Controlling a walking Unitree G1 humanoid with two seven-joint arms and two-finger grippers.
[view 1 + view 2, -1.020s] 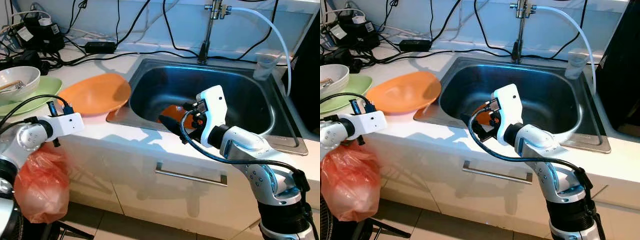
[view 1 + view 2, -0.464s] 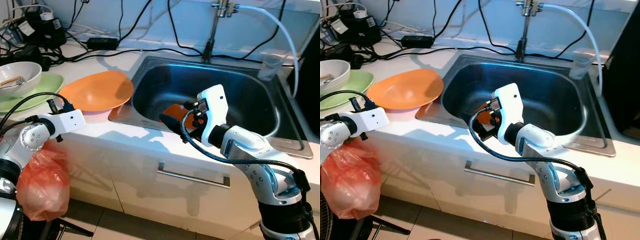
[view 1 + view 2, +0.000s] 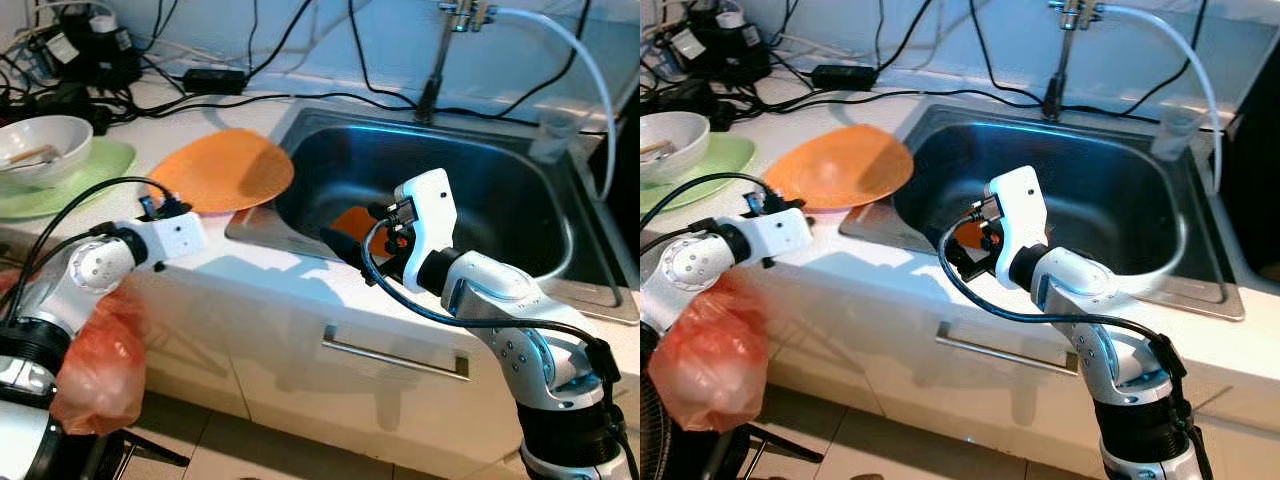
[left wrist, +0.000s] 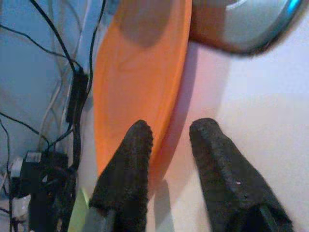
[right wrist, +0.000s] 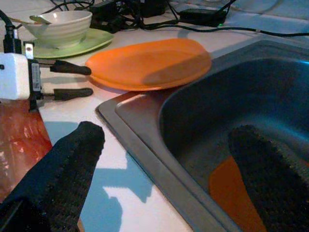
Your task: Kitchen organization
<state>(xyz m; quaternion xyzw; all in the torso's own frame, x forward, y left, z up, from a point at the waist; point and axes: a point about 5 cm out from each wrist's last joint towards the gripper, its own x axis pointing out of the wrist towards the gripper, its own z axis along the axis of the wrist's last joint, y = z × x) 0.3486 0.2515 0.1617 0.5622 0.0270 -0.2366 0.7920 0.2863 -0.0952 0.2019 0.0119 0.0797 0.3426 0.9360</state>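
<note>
An orange plate point(image 3: 225, 170) lies on the white counter, its right side overlapping the steel sink's rim point(image 3: 262, 228). My left gripper point(image 4: 169, 140) is open at the plate's near rim. One finger point(image 4: 128, 159) is over the plate and the other finger point(image 4: 217, 154) is over the counter beside it; the same gripper point(image 5: 82, 80) also shows from the right wrist. My right gripper point(image 5: 169, 140) is open wide over the sink's front edge, holding nothing. A second orange dish point(image 3: 355, 222) lies in the sink basin.
A white bowl with a spoon point(image 3: 40, 150) sits on a green plate point(image 3: 95, 175) at the far left. Black cables and adapters point(image 3: 210, 80) run along the back wall. A faucet point(image 3: 440, 60) and plastic cup point(image 3: 555, 135) stand behind the sink. An orange-red bag point(image 3: 95, 360) hangs low left.
The whole view has shifted, so the counter and sink sit further right. My left gripper has come a little closer to the orange plate's rim. The right gripper stays open.
</note>
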